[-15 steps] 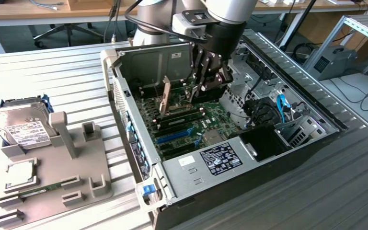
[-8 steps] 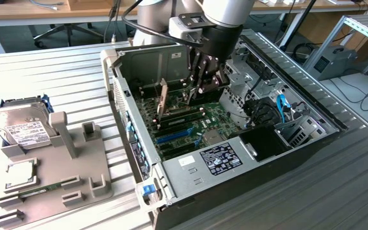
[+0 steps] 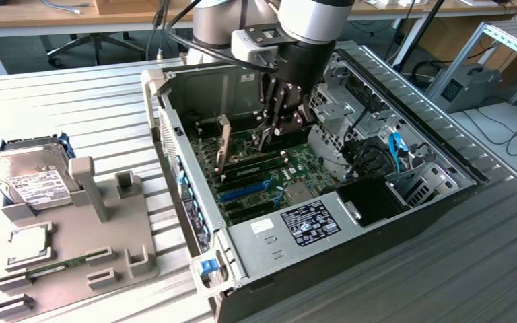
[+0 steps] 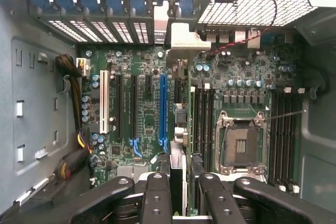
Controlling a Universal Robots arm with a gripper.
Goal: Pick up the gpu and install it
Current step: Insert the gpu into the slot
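Observation:
The gpu stands on edge inside the open computer case, with its metal bracket toward the case's rear wall. My gripper reaches down into the case and is shut on the card's upper edge. In the wrist view the gpu appears edge-on, running from its silver bracket back to between my black fingers. It sits just beside the long blue slot on the green motherboard. Whether the card is seated in a slot I cannot tell.
On the exterior view's left, a grey fixture tray holds a silver hard drive, a processor chip and a thin RAM stick. Inside the case are the empty processor socket, drive cages and a cable bundle.

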